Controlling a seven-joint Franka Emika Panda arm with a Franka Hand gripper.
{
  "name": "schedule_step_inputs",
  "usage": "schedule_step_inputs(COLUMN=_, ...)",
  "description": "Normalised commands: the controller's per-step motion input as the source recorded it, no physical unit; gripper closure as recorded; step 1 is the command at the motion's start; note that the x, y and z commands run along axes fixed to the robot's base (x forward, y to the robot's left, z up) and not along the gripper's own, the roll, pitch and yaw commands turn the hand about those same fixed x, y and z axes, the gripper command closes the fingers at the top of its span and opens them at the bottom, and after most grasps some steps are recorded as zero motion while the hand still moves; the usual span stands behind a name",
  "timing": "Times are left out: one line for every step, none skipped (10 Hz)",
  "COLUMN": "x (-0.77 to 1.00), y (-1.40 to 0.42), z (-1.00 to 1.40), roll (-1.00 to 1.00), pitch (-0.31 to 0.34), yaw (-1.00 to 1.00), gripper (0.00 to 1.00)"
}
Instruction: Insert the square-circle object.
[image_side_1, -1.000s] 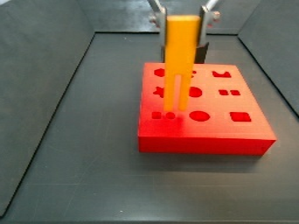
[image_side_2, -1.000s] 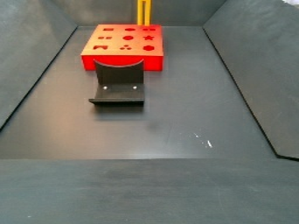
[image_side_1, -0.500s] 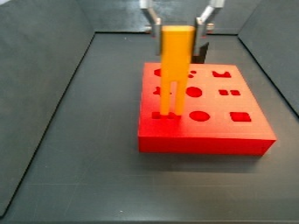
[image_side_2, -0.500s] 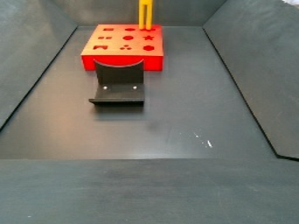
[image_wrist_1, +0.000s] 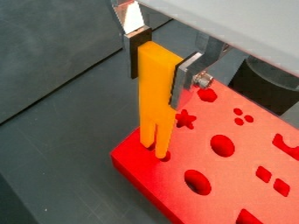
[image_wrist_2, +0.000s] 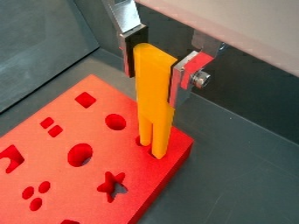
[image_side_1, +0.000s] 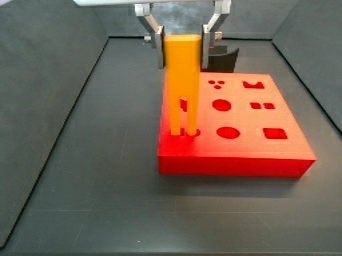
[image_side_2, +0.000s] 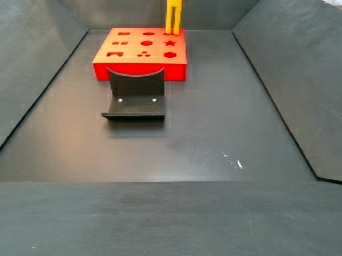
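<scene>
The square-circle object (image_side_1: 183, 80), an orange-yellow bar with two prongs, stands upright over the flat red block (image_side_1: 247, 150). My gripper (image_side_1: 183, 38) is shut on the bar's upper end. In both wrist views the silver fingers (image_wrist_1: 136, 52) (image_wrist_2: 131, 52) press its two sides. The prong tips (image_wrist_1: 158, 150) (image_wrist_2: 158, 149) are just over the holes at one corner of the block (image_wrist_1: 239, 171) (image_wrist_2: 87, 133). In a side view only the bar's lower part shows, at the block's far edge.
The dark fixture (image_side_2: 135, 98) stands on the floor against one side of the red block, and shows behind it in a side view (image_side_1: 222, 56). Dark sloped walls (image_side_1: 67, 120) (image_side_2: 287, 90) enclose the bin floor (image_side_2: 174, 170).
My gripper has moved the bar only slightly over the block. The prong tips are just over the corner holes.
</scene>
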Motion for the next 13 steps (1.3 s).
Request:
schedule_step_inputs(x=0.01, y=0.00, z=-0.06, roll=-0.12, pitch=-0.067, yaw=0.11, gripper=1.00)
schedule_step_inputs(x=0.01, y=0.00, z=-0.08, roll=0.00, pitch=-0.036, yaw=0.09, gripper=1.00)
schedule_step_inputs(x=0.11, y=0.00, z=-0.16, roll=0.00, pitch=-0.027, yaw=0.08, gripper=1.00)
schedule_step_inputs(x=0.19, y=0.00, z=-0.20, roll=0.00, pitch=-0.016, yaw=0.07, gripper=1.00)
schedule_step_inputs(x=0.16, y=0.00, z=-0.19, roll=0.00, pitch=-0.019, yaw=0.07, gripper=1.00)
schedule_step_inputs(x=0.19, y=0.00, z=-0.16, roll=-0.02, pitch=-0.016, yaw=0.06, gripper=1.00)
schedule_step_inputs(x=0.07, y=0.00, z=-0.17, roll=0.00, pitch=-0.006, yaw=0.04, gripper=1.00)
schedule_step_inputs(x=-0.15, y=0.00, z=-0.15, roll=0.00, pitch=-0.003, yaw=0.00, gripper=1.00)
schedule_step_inputs(x=-0.05, y=0.00, z=-0.16, roll=0.00, pitch=0.000, yaw=0.00, gripper=1.00)
schedule_step_inputs(x=0.02, y=0.00, z=0.00, roll=0.00, pitch=0.019, yaw=0.00, gripper=1.00)
schedule_step_inputs(x=0.15, y=-0.06, z=-0.36, roll=0.19, pitch=0.217, yaw=-0.02, gripper=1.00)
schedule_step_inputs(x=0.14, y=-0.06, z=-0.41, roll=0.24, pitch=0.293, yaw=-0.07, gripper=1.00)
schedule_step_inputs(x=0.14, y=-0.06, z=-0.44, roll=0.22, pitch=0.286, yaw=-0.10, gripper=1.00)
